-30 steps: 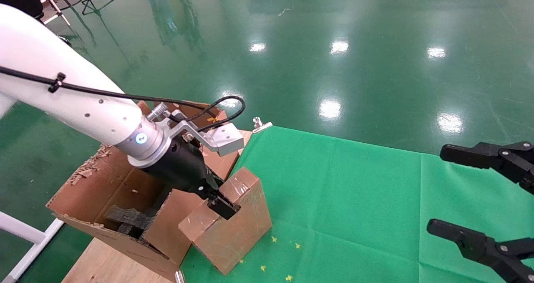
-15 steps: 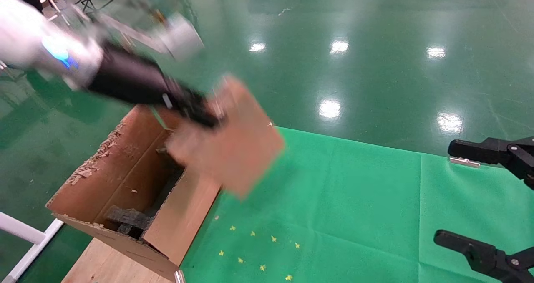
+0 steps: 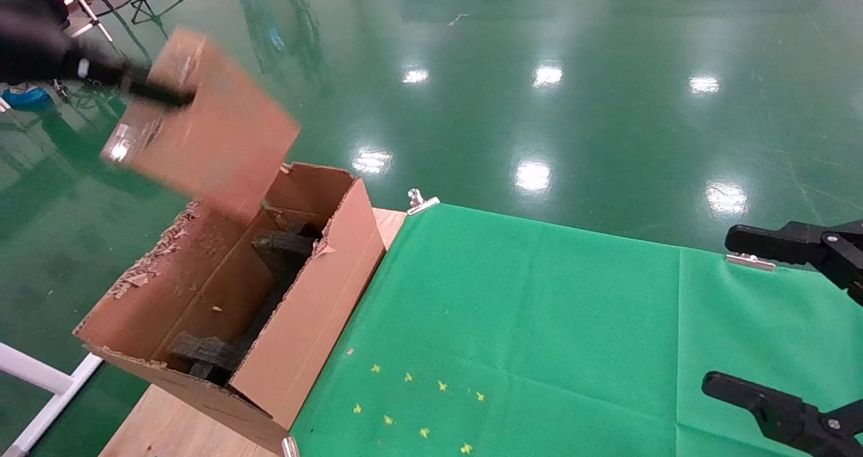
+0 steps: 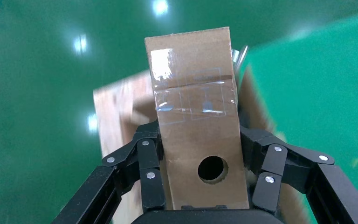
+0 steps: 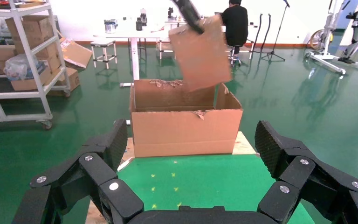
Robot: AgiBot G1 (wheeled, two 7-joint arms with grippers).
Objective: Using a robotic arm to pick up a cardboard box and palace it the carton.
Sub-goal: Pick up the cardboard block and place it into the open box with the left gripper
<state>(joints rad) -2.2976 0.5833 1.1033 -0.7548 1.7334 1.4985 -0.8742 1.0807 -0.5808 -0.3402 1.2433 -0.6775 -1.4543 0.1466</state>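
Note:
The small reddish-brown cardboard box (image 3: 202,123) hangs tilted in the air, above the far left part of the carton. My left gripper (image 3: 155,93) is shut on it from the upper left. In the left wrist view the fingers (image 4: 149,154) clamp both sides of the box (image 4: 196,93), whose taped face with a round hole shows. The large brown carton (image 3: 303,309) stands open at the table's left end with black foam blocks (image 3: 283,245) inside. My right gripper (image 3: 720,309) stays open at the right edge, far from both. It faces the carton (image 5: 186,126) and the raised box (image 5: 200,56).
A green cloth (image 3: 539,309) covers the table to the right of the carton, with small yellow marks (image 3: 418,403) near the front. A metal clip (image 3: 421,201) holds the cloth's far corner. Bare wood (image 3: 168,423) shows below the carton. Shelving (image 5: 23,60) stands on the floor beyond.
My left gripper has lifted the cardboard box off the green cloth and swung it up and to the left, over the carton. The right gripper has hardly moved.

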